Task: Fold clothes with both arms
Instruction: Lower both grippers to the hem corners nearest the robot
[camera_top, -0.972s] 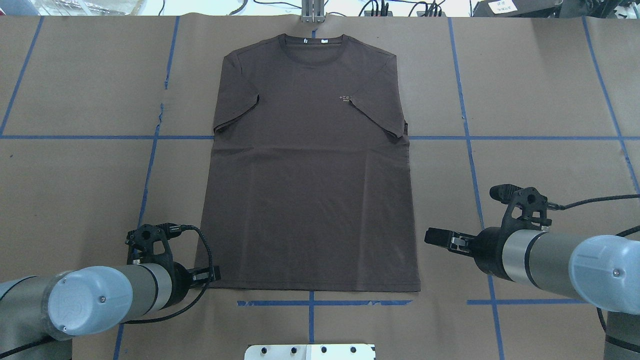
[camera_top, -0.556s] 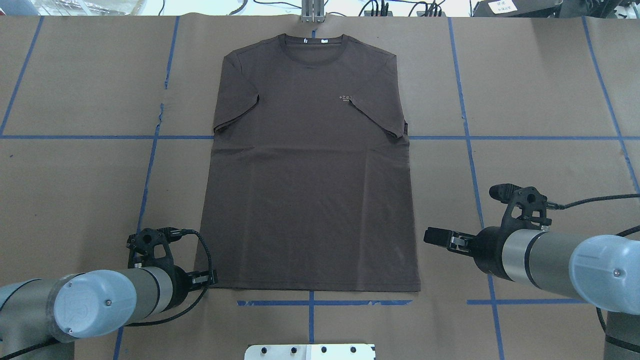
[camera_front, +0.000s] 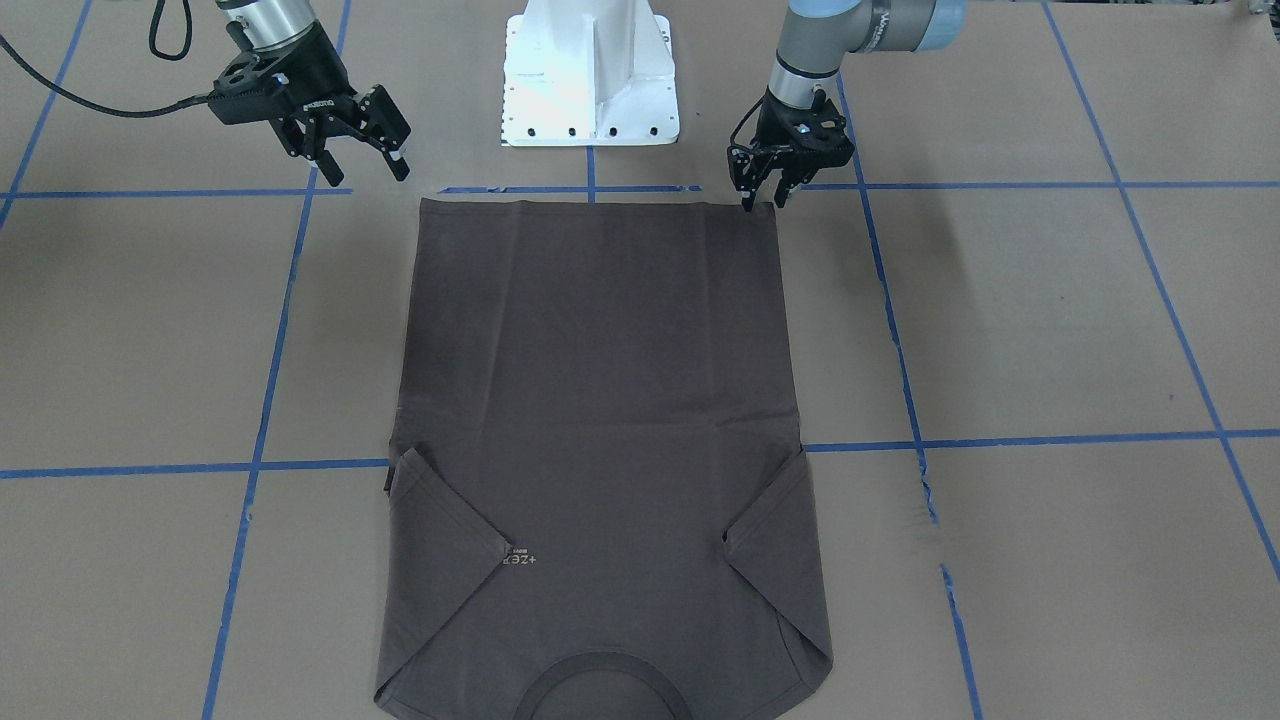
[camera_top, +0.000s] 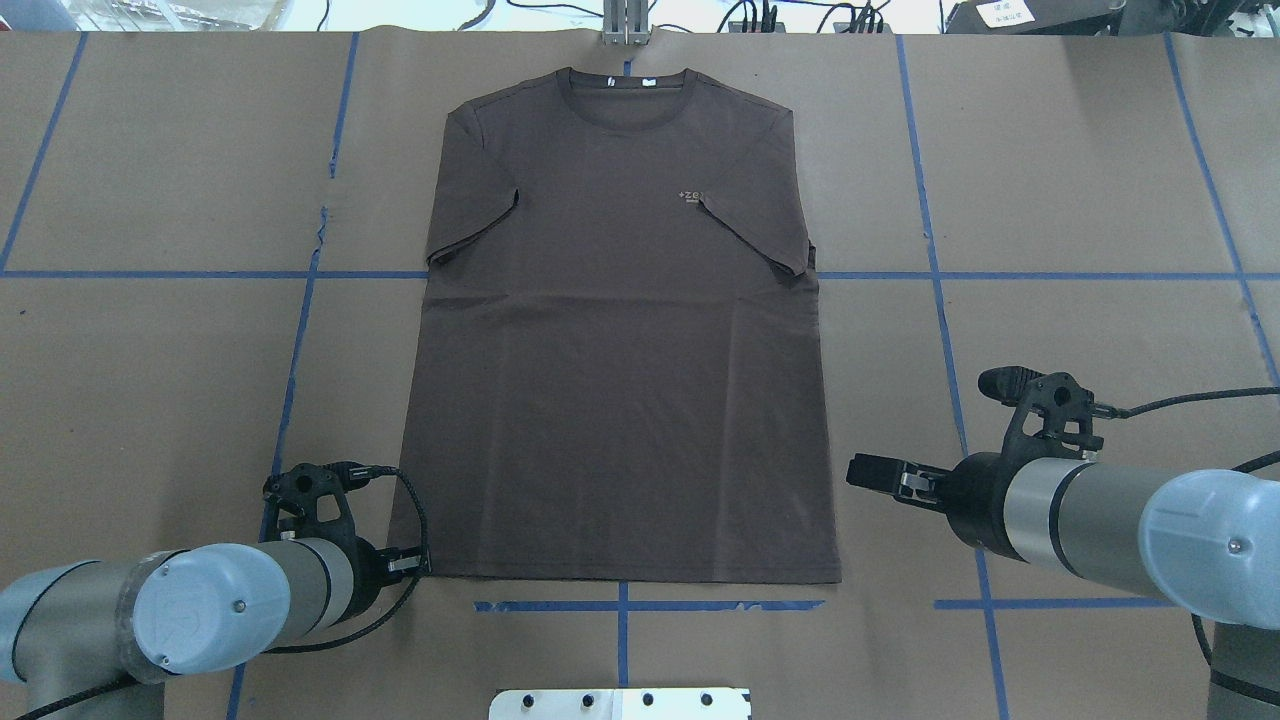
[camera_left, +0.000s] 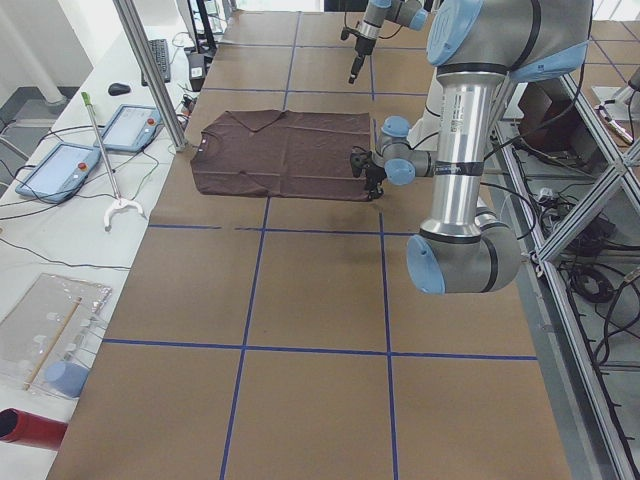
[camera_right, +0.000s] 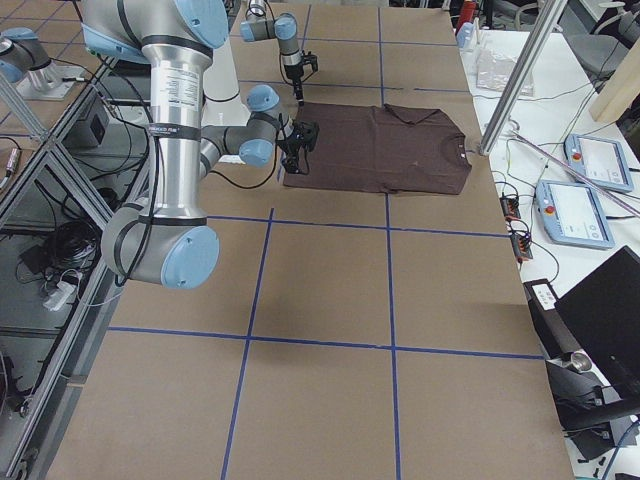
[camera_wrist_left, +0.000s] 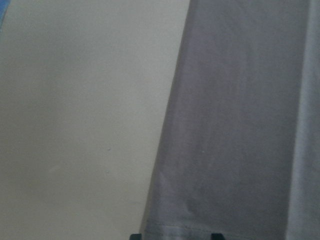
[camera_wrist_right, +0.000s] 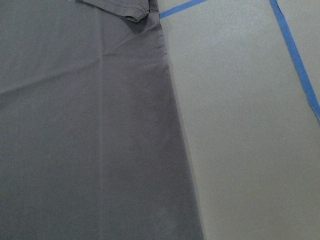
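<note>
At T-shirt (camera_top: 620, 400) hem corner, left fingers (camera_top: 405, 564) spread, right fingers (camera_top: 875, 471) spread beside side edge.

The left arm (camera_top: 215, 605) reaches forward with its last link nearly level. Its wrist is bent so that the left pincer (camera_front: 762, 203) points steeply down, close to the table, with its two fingers a little apart and gripping nothing. The right arm (camera_top: 1100, 520) also stretches forward with a level link. The right pincer (camera_front: 364, 170) hangs higher, tilted down, its fingers spread wide and empty. The two pincers are well apart.
</note>
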